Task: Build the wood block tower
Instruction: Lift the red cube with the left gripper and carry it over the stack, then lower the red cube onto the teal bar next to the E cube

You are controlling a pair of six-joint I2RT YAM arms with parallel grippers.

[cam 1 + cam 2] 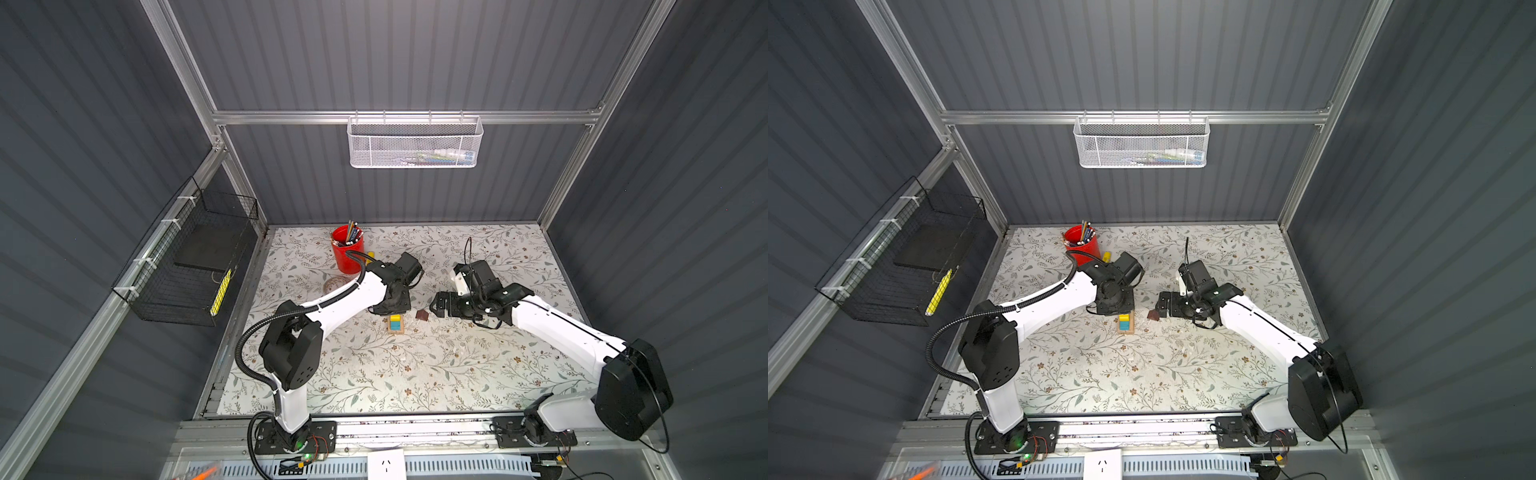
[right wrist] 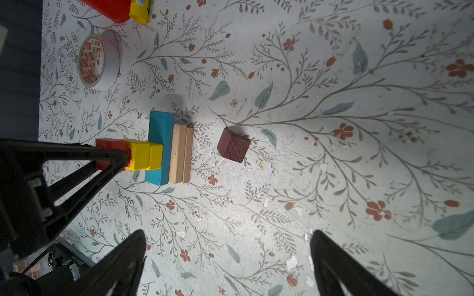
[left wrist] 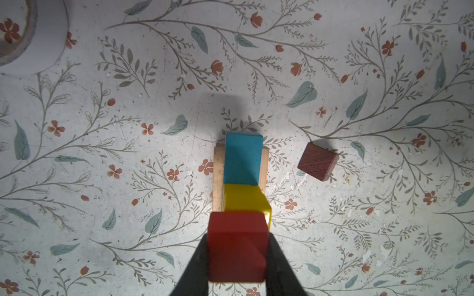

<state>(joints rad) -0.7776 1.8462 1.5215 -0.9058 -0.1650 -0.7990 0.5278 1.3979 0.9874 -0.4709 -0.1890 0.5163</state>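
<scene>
Grip: left hand (image 3: 238, 239) pinches red cube (image 3: 236, 252).

Robot test cell, laboratory type. Enclosure of grey ribbed wall panels (image 1: 395, 54) in a silver aluminium-profile frame (image 1: 403, 117). White-and-black left robot arm (image 1: 345, 297) and right robot arm (image 1: 557, 324) bolted to a front metal rail (image 1: 415, 428). Floral-printed tabletop (image 1: 415, 365). White mesh basket (image 1: 415, 145) and black wire basket (image 1: 183, 291) hung on the frame.

Two tan oblongs (image 2: 179, 153) showing edge-on, one blue oblong (image 2: 160, 123), one red cube (image 3: 236, 246), one brown roof piece (image 2: 233, 145). Yellow cubes (image 2: 139, 155): apparently two, seam unclear. One tape roll (image 2: 98, 60), one red cup (image 1: 340, 258), one marker (image 2: 139, 10), one white basket (image 1: 415, 145), one black basket (image 1: 166, 299). Pens (image 1: 351, 232) in cup: several, too small to count.
</scene>
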